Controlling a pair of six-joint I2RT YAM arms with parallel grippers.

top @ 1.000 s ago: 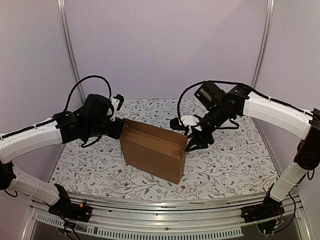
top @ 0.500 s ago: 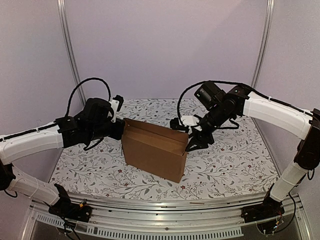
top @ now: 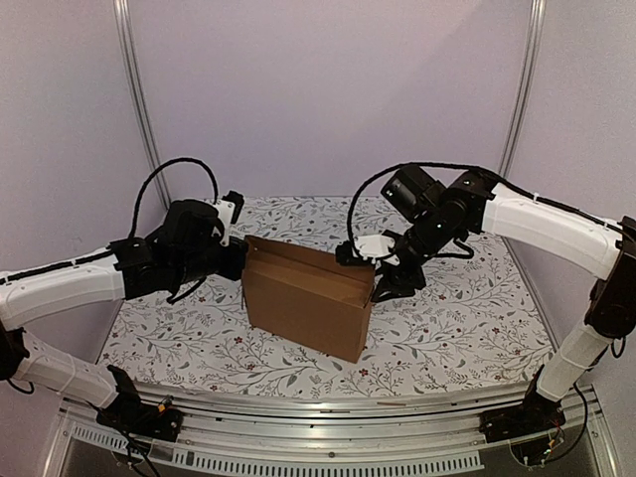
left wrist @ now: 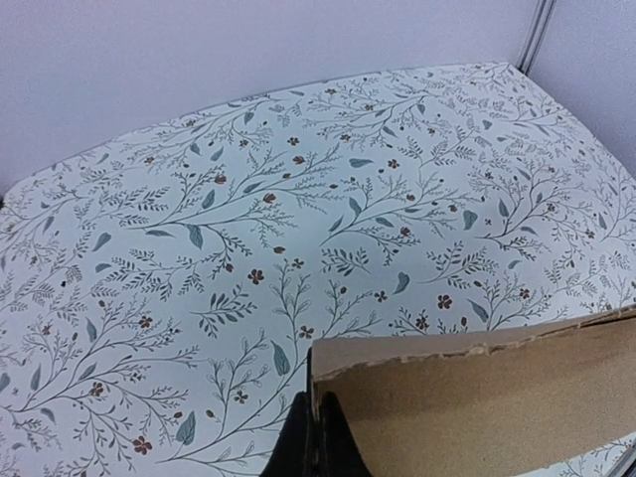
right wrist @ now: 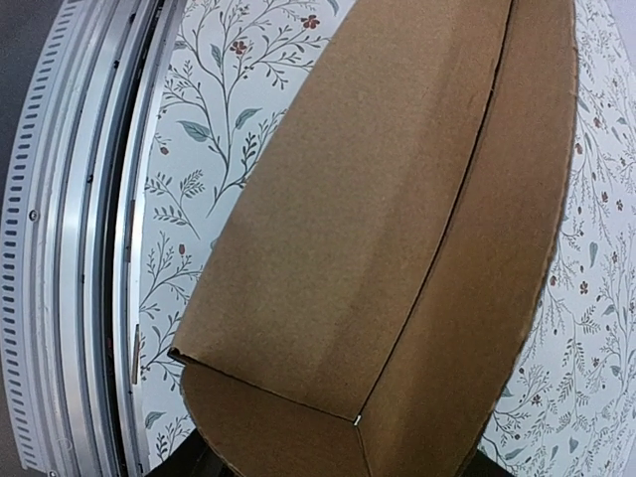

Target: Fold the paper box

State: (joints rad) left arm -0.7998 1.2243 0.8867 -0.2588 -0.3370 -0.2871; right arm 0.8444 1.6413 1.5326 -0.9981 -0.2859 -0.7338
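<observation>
Paper box [top: 303, 303] stands upright at mid-table [top: 452, 328], top edge open. Left gripper [top: 239, 260] is clamped tight on its left edge. Right gripper [top: 382, 282], half-spread, straddles its right end. Patterned tabletop shows on every side.

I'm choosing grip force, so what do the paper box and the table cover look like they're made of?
The paper box: plain brown cardboard, probably corrugated, matte; its cut edge looks rough and fibrous in the left wrist view. The table cover: a pale sheet printed with leaves and small flowers, little sheen; cloth or vinyl, I cannot tell.
</observation>
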